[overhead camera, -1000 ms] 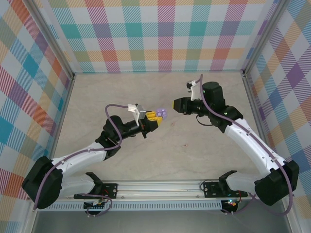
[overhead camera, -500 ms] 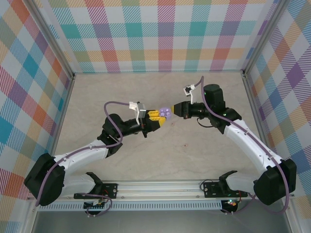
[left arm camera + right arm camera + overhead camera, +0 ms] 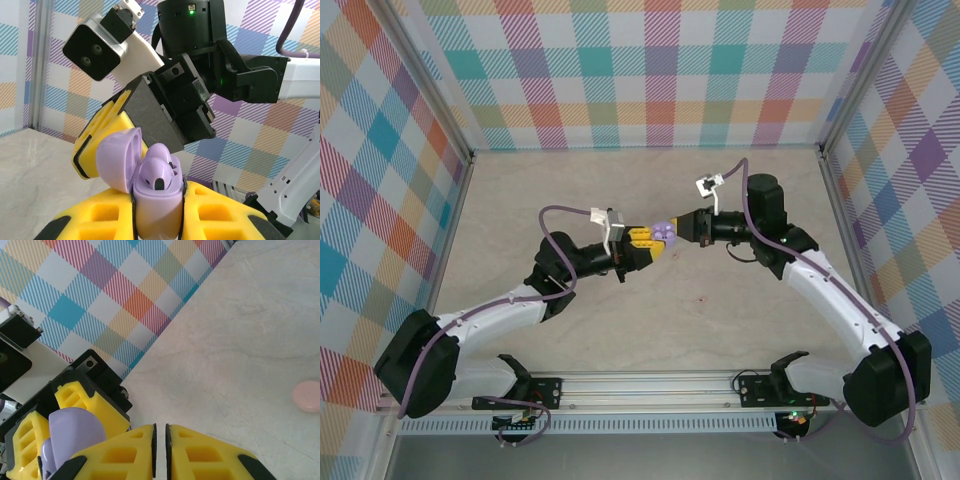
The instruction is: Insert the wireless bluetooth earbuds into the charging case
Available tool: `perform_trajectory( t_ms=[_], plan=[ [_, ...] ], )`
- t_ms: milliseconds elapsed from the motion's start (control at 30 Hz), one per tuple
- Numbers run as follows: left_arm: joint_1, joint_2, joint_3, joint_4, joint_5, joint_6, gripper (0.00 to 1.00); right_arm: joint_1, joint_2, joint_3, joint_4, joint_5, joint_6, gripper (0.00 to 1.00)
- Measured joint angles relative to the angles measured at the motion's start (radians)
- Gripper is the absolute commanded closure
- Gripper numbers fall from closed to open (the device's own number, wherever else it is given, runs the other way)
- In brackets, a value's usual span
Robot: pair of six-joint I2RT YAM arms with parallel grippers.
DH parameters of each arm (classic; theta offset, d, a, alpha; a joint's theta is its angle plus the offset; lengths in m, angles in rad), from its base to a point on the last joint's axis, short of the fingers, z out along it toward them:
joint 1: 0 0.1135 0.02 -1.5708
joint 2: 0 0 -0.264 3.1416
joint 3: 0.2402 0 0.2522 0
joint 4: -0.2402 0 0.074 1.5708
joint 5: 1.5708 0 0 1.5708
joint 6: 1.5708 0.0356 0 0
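A pale marbled counter (image 3: pixel 650 330) sits inside plaid-papered walls (image 3: pixel 660 70). A pink disc (image 3: pixel 307 396) rests on it at the right edge of the right wrist view. At mid-frame from above, the left fingers (image 3: pixel 645 238) clamp the lilac charging case (image 3: pixel 155 200), its lid tipped open and the earbuds (image 3: pixel 157 172) seated inside. The right fingers (image 3: pixel 688 226) are nearly closed, empty, with their tips at the case. A second ago they stood partly open, apart from the case on its right.

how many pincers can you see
2. The left pincer grips the open case; the right pincer, nearly shut, is close beside it.
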Motion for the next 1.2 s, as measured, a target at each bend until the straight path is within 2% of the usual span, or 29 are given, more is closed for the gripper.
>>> perform_trajectory(
  t_ms=[967, 1100, 1200],
  plan=[
    [-0.004, 0.026, 0.062, -0.058, 0.016, -0.011, 0.83, -0.017, -0.121, -0.058, 0.058, 0.020, -0.013, 0.82],
    [-0.005, 0.040, 0.071, -0.091, -0.002, -0.025, 0.83, -0.018, -0.139, -0.058, 0.042, 0.040, -0.037, 0.80],
    [-0.005, 0.066, 0.085, -0.153, -0.055, -0.039, 0.82, -0.008, -0.143, -0.048, 0.002, 0.057, -0.057, 0.81]
  ],
)
